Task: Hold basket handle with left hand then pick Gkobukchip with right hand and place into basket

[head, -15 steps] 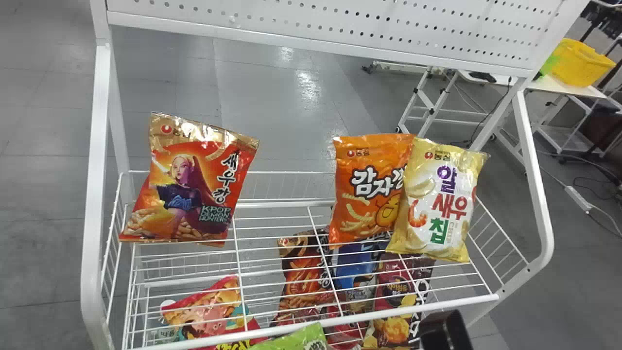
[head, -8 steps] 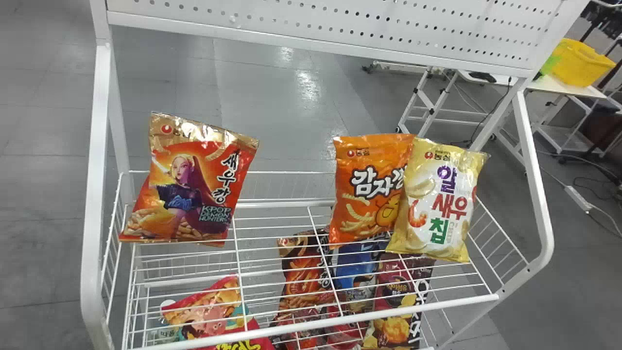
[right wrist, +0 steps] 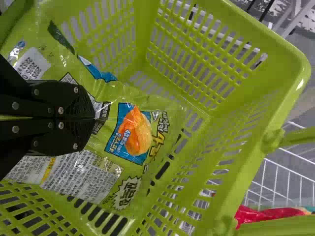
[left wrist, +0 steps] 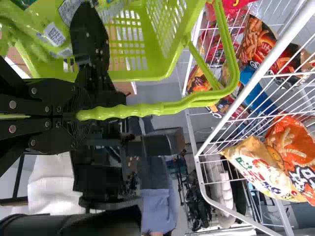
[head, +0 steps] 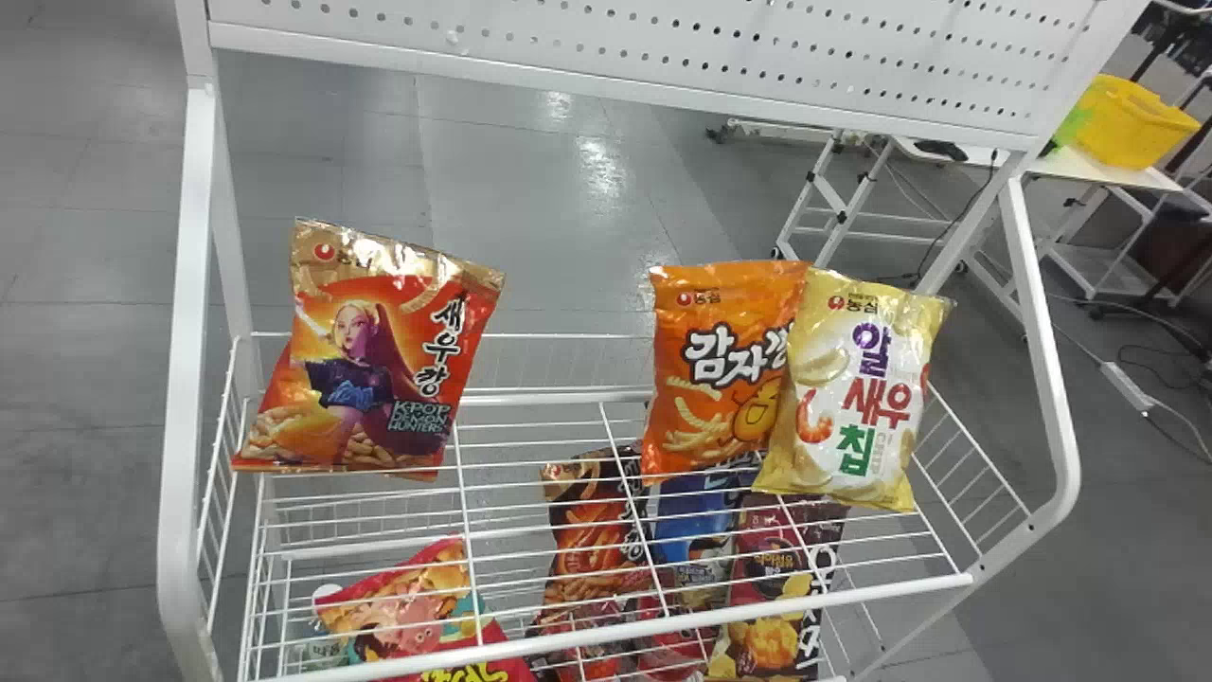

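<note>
Gkobukchip now away from rack, inside basket, in right pincer

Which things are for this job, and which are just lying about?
For the job:
Gkobukchip bag, in the right gripper
green basket
basket handle, in the left gripper

Lying about:
red-and-gold snack bag
orange snack bag
yellow-and-white snack bag
lower snack bags
yellow tub
</note>
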Action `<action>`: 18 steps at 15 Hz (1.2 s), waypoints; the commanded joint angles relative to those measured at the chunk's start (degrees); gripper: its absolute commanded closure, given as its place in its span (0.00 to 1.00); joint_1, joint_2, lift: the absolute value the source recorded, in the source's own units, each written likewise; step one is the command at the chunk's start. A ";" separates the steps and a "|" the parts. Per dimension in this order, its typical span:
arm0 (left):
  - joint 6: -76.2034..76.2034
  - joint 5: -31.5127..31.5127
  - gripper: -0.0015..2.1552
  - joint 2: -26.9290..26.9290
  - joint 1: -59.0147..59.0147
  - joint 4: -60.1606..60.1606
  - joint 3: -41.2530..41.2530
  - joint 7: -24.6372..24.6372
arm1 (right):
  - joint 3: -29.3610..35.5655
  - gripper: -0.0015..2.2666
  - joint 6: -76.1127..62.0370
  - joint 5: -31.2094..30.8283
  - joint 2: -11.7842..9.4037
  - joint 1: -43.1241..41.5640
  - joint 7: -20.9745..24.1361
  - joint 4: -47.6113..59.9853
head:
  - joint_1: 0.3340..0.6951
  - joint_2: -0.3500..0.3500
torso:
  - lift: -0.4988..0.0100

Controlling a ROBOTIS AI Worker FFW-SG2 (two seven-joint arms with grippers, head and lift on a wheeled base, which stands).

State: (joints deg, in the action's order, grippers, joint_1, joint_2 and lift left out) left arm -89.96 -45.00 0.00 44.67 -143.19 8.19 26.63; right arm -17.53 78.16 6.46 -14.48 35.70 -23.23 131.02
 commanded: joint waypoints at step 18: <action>-0.07 0.17 0.80 -0.15 -1.17 1.51 -0.37 -1.32 | 19.81 0.03 -31.79 5.23 4.99 6.31 4.42 20.51 | 1.00 0.00 | 0.92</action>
State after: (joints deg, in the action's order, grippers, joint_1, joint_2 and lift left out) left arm -89.96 -44.96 0.00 43.51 -141.73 7.89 25.44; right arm 2.70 56.28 11.68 -9.59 41.42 -18.85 153.68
